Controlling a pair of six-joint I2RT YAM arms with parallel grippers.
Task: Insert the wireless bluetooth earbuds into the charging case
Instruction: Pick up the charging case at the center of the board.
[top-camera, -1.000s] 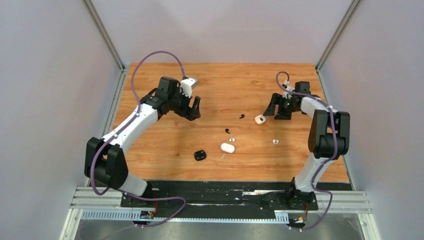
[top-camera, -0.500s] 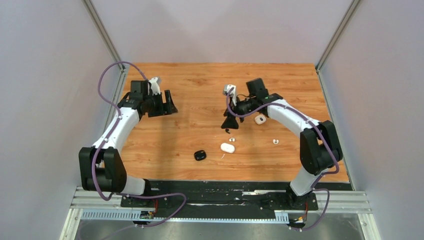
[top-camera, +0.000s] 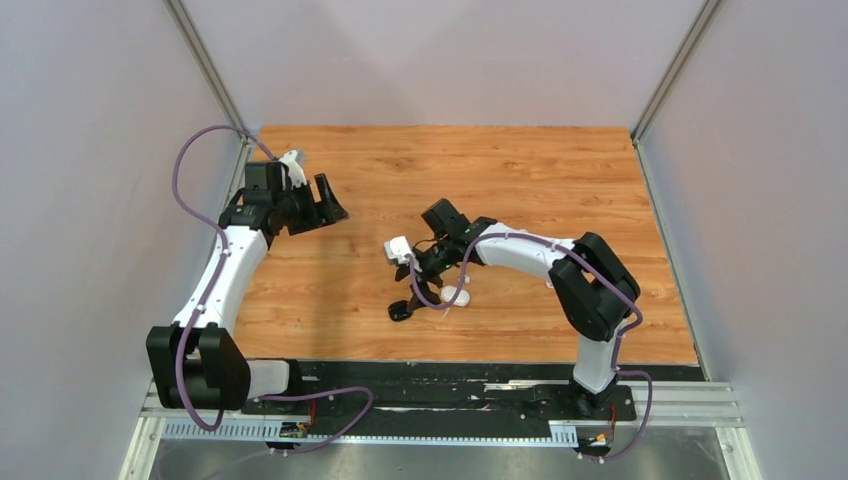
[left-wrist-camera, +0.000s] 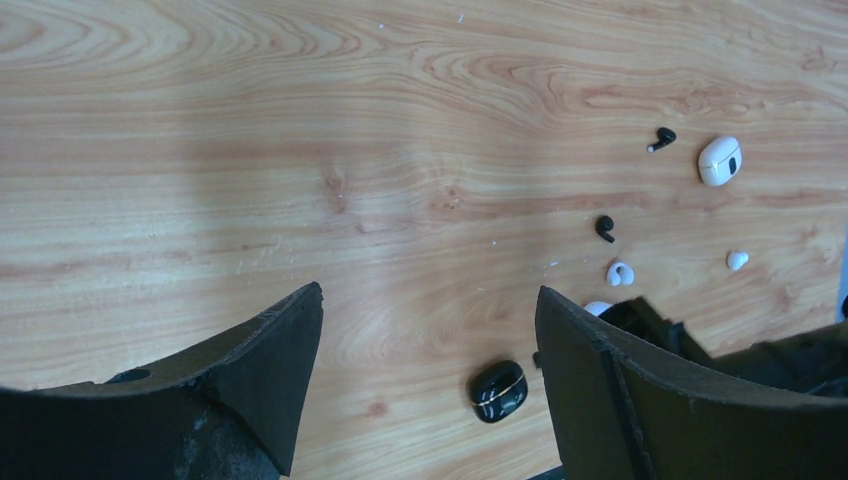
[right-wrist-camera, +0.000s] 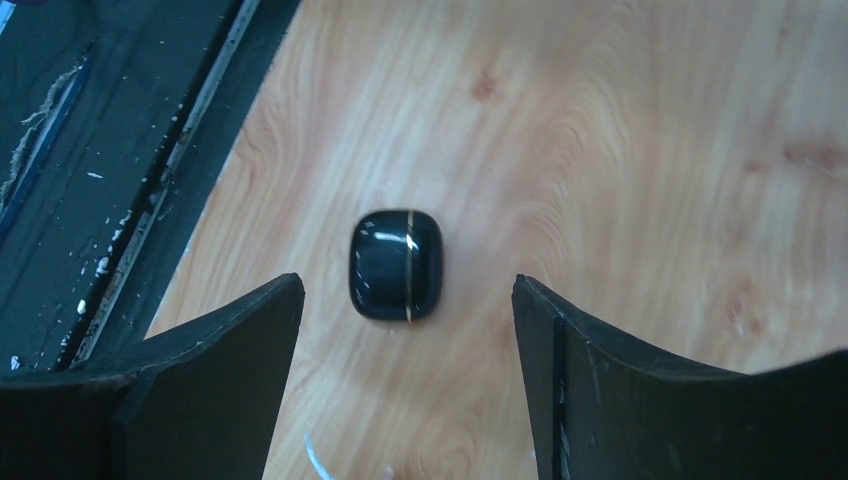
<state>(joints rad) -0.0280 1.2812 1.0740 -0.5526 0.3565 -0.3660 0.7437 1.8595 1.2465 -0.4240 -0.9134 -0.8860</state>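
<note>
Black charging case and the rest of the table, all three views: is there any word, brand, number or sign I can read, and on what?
No text can be read in any view.
The black charging case shows only a thin gold line, with no lettering.
The white case has a dark mark, too small to tell whether it is a sign.

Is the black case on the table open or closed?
Closed. In the right wrist view the black case shows one smooth shell with a thin seam line, no cavity.

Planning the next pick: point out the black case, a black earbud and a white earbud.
black case (right-wrist-camera: 396, 265), right wrist view, centre of top.
black earbud (left-wrist-camera: 604, 228), left wrist view, its body.
white earbud (left-wrist-camera: 737, 260), left wrist view, its body.
</note>
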